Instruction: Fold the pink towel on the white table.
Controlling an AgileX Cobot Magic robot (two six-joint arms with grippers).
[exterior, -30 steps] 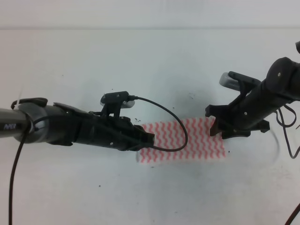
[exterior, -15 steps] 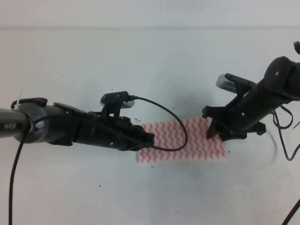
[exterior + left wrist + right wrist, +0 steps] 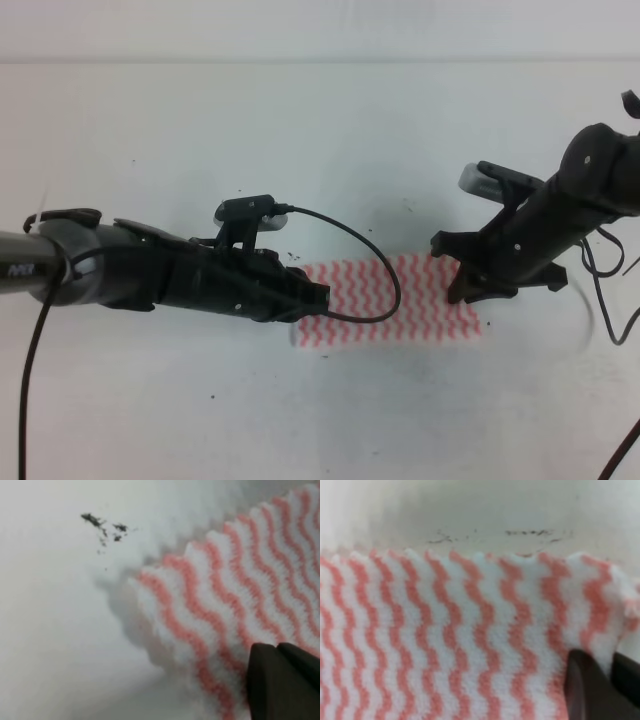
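White table [image 3: 300, 130] with dark specks, pink towel [image 3: 420, 300] flat, both hands' closure unclear

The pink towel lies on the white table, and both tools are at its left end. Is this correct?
Not quite. The exterior high view shows the pink towel on the white table, but only the left tool is at its left end; the right tool is at its right end.
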